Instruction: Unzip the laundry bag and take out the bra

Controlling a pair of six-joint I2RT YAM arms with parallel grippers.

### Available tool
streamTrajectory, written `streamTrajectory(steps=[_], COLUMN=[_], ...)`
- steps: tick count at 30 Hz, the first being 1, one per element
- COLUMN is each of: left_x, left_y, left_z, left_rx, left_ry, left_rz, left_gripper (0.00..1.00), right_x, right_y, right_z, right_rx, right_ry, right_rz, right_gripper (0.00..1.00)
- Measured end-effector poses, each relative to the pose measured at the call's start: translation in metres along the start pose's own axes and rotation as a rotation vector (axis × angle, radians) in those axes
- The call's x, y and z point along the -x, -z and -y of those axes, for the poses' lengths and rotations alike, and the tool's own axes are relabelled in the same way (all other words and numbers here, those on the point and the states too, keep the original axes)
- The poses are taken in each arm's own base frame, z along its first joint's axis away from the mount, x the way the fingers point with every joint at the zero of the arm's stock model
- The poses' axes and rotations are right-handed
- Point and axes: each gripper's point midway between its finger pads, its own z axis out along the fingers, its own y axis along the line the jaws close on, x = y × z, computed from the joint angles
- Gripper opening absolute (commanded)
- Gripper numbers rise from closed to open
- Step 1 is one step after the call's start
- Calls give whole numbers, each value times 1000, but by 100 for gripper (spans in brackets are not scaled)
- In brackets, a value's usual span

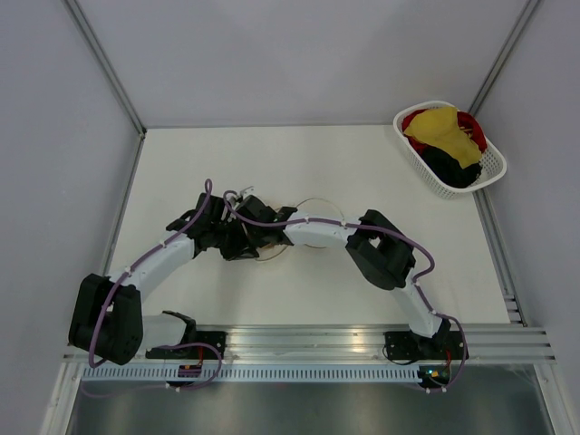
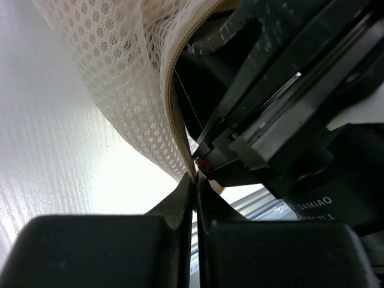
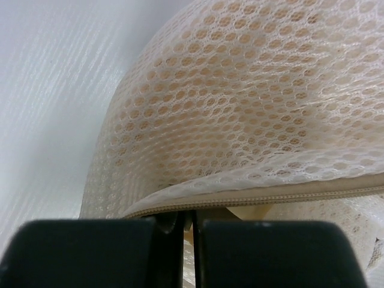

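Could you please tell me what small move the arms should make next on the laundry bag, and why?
Probably the right tool should draw the zip a little way along the rim while the left tool holds the laundry bag steady. Both tools look shut on the bag's zip edge, and the peach bra shows only through the mesh, so it seems to be inside.

The overhead camera sits high behind the arm bases [image 1: 195, 344] and looks down over the whole tabletop [image 1: 362, 163], with the laundry bag [image 1: 317, 210] small at mid-frame. The left wrist camera peers along the left fingers [image 2: 177, 201], pressed close under the laundry bag's zip edge, the right arm's housing [image 2: 288, 120] just beyond. The right wrist camera looks over the right fingers [image 3: 90, 249], mesh filling its frame. All three share the laundry bag.
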Motion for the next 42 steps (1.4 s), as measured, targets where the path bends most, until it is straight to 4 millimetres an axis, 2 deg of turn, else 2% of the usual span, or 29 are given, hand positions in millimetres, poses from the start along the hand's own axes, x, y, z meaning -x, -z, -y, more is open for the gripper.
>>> streamTrajectory(steps=[6,11,20,23,25,29,35,36,37,39,42], left_x=[-1,3,6,7,7,6,6,6,5,5,5], left_y=[1,3,3,3,3,3,3,3,3,3,3], left_z=[4,10,13,14,14,14,14,14,14,15,15], left_rx=[-16,-44,-57,-60,-61,-59,-60,-61,-62,-63,-64], left_ry=[-9,-22,-31,-32,-32,-31,-31,-31,-31,-33,-35], left_rz=[1,17,31,32,32,30,28,27,26,25,24], left_gripper=[2,2,2,2,2,2,2,2,2,2,2], right_x=[-4,-13,29,37,35,17,-39,-56,-62,-84,-98], right_y=[9,42,123,140,146,152,171,179,182,199,225], right_z=[6,16,18,16,14,8,-13,-15,-16,-23,-34], right_rx=[-10,-23,25,48,72,129,350,408,423,521,636], right_ry=[4,27,4,0,14,69,211,244,253,298,337], right_rz=[6,-7,123,146,132,46,-168,-218,-232,-289,-317], right_gripper=[1,0,1,1,0,0,0,0,0,1,0])
